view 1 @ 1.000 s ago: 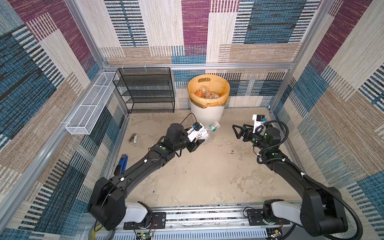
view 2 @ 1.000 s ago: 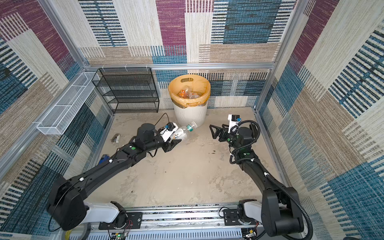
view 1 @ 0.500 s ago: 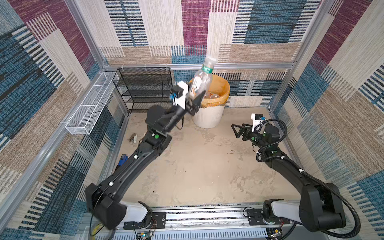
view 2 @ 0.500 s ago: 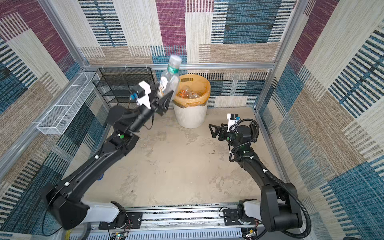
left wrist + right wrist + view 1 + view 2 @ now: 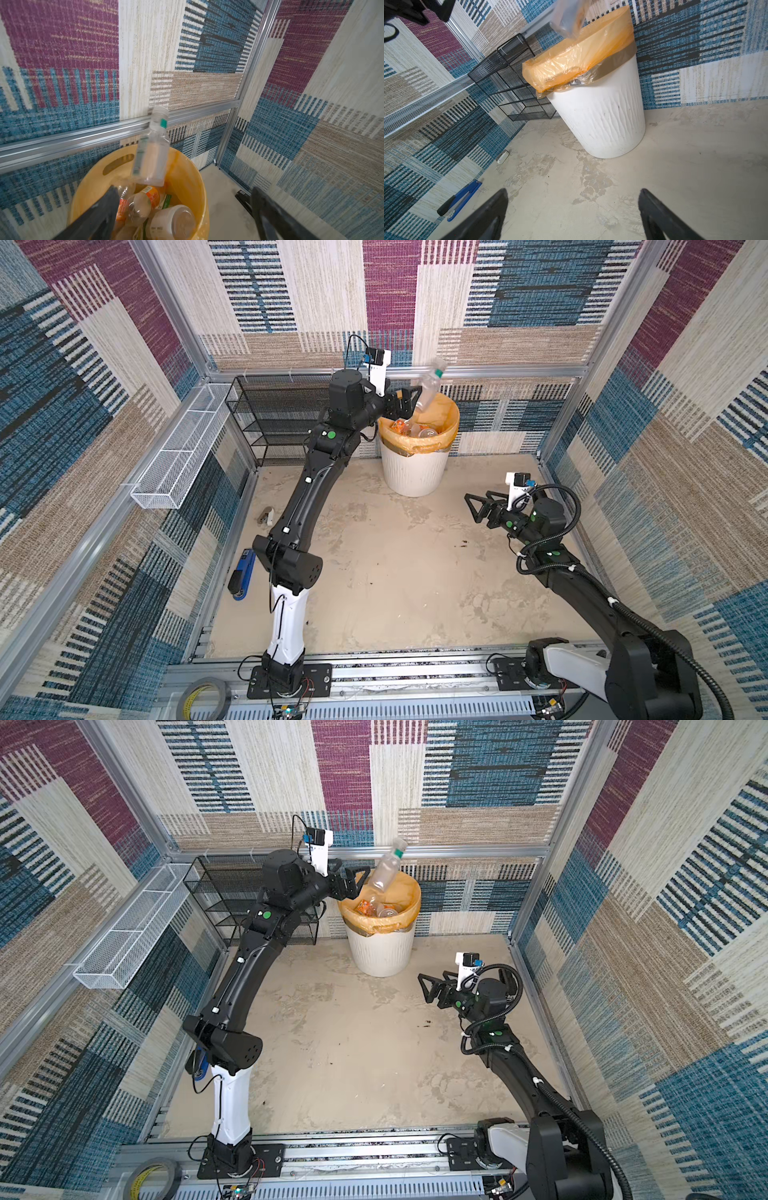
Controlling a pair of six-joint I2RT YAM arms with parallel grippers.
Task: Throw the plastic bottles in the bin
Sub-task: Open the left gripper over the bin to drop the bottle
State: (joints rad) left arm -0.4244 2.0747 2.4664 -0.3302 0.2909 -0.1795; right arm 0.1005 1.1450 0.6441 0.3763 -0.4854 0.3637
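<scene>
You saw the clear, white-capped bottle (image 5: 428,387) tilted in mid-air above the white ribbed bin (image 5: 411,472), with other bottles (image 5: 143,204) piled inside its orange bag (image 5: 452,423).

Clear bottle (image 5: 150,153) above the bin (image 5: 187,170): motion-blurred, label illegible; upper part cut off in the right wrist view. Blue stapler (image 5: 201,1058): largely hidden behind the left arm (image 5: 232,990) in a top view.

The left arm (image 5: 316,489) now stands raised beside the bin (image 5: 411,477) at upper centre; the left jaws now gape wide, and the bottle (image 5: 429,388), no longer gripped, hangs loose above the rim.
</scene>
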